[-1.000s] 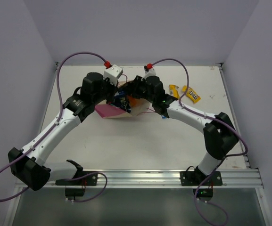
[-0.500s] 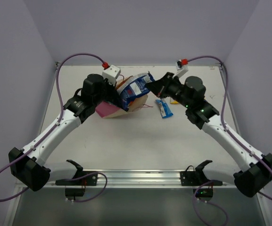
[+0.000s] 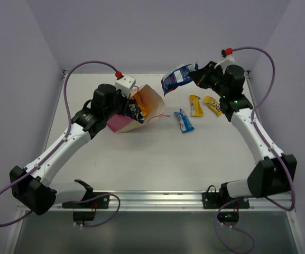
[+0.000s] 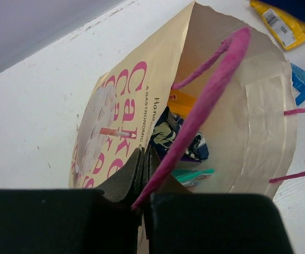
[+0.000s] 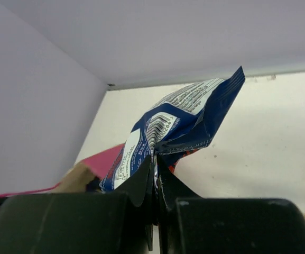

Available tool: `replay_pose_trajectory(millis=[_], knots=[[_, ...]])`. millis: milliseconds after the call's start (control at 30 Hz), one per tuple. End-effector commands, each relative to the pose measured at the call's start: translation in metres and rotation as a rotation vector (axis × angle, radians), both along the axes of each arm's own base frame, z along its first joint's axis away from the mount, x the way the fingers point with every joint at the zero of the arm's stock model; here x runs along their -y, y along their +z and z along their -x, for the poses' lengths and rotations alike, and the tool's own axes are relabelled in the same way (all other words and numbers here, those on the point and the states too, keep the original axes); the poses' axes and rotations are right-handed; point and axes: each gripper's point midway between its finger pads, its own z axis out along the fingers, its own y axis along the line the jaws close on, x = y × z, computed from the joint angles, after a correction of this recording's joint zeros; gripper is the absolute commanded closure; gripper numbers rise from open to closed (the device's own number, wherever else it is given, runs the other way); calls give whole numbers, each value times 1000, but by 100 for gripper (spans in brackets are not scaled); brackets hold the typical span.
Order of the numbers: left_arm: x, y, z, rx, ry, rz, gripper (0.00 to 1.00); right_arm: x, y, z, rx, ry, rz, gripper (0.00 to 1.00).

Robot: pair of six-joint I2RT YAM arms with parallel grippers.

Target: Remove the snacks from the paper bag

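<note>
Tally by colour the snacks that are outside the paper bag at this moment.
Blue: 2, the blue pouch in the right gripper and the blue wrapper on the table
Yellow: 2, yellow wrapper and second yellow wrapper
Total: 4 outside the paper bag

My black right claw (image 5: 153,161) shows a pouch (image 5: 178,124) of dark blue with white panels of fine print. The paper bag (image 4: 258,116) is tan with pink lettering, pink string handles (image 4: 210,90), and orange, teal and purple snacks (image 4: 192,177) inside. The white table (image 3: 157,159) carries a yellow wrapper (image 3: 195,105), its yellow neighbour (image 3: 214,106) and a blue wrapper (image 3: 183,121).
</note>
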Motion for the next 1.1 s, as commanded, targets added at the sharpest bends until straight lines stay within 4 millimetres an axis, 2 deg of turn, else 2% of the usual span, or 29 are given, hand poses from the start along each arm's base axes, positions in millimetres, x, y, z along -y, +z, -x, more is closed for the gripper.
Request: replay_pose_trajectory(millis=[0, 33, 67, 100, 133, 167, 200, 233, 267, 333, 367, 433, 467, 500, 533, 567, 600, 633, 667, 700, 733, 767, 800, 833, 900, 933, 1000, 1067], knots=[[5, 23, 8, 24, -67, 22, 100, -17, -19, -37, 41, 65, 7, 100], [6, 29, 8, 32, -72, 29, 100, -22, -41, -52, 7, 78, 4, 100], [6, 30, 9, 33, -76, 27, 100, -26, -35, -63, 38, 86, -6, 100], [5, 32, 11, 37, -76, 30, 100, -31, -42, -71, 26, 108, -9, 99], [5, 32, 11, 37, -76, 25, 100, -40, -69, -83, -24, 141, -10, 97], [3, 33, 11, 44, -75, 22, 100, -45, -64, -92, -7, 162, -21, 90], [3, 33, 12, 44, -77, 21, 100, -52, -72, -96, -18, 187, -19, 80], [4, 33, 13, 44, -80, 22, 100, -55, -81, -100, -31, 198, -15, 68], [5, 33, 13, 41, -86, 24, 100, -57, -94, -105, -46, 202, 11, 49], [8, 31, 13, 34, -97, 28, 100, -55, -99, -102, -55, 189, 53, 36], [9, 29, 13, 25, -101, 31, 100, -45, -98, -95, -51, 152, 107, 27], [10, 29, 12, 27, -98, 35, 100, -36, -88, -80, -37, 124, 174, 16], [9, 28, 12, 23, -98, 35, 100, -27, -100, -69, -54, 108, 251, 14], [9, 29, 12, 23, -96, 38, 100, -28, -70, -49, 18, 112, 268, 14], [10, 28, 12, 23, -96, 38, 100, -29, -63, -36, 44, 126, 287, 14], [9, 28, 13, 20, -96, 38, 100, -40, -72, -15, 54, 180, 324, 14], [9, 28, 12, 21, -96, 37, 100, -44, -49, 5, 122, 197, 329, 14], [9, 28, 13, 20, -94, 35, 100, -49, -46, 16, 146, 202, 344, 14], [8, 28, 12, 19, -87, 33, 100, -52, -57, 27, 154, 207, 384, 14], [7, 28, 12, 19, -83, 31, 100, -63, -47, 43, 195, 199, 388, 14], [7, 28, 12, 20, -83, 31, 100, -71, -42, 50, 235, 211, 375, 14], [7, 29, 12, 22, -81, 34, 100, -81, -51, 60, 245, 260, 370, 14], [7, 29, 11, 24, -81, 35, 100, -98, -50, 73, 273, 325, 352, 15], [8, 28, 11, 23, -83, 33, 100, -112, -59, 77, 265, 387, 344, 16], [8, 27, 10, 19, -82, 31, 100, -137, -66, 81, 255, 454, 351, 17], [8, 27, 10, 19, -85, 31, 100, -149, -82, 78, 228, 484, 364, 18], [9, 30, 10, 23, -85, 40, 100, -169, -83, 75, 259, 514, 355, 20], [9, 30, 10, 20, -79, 52, 100, -187, -98, 63, 230, 527, 355, 21]])
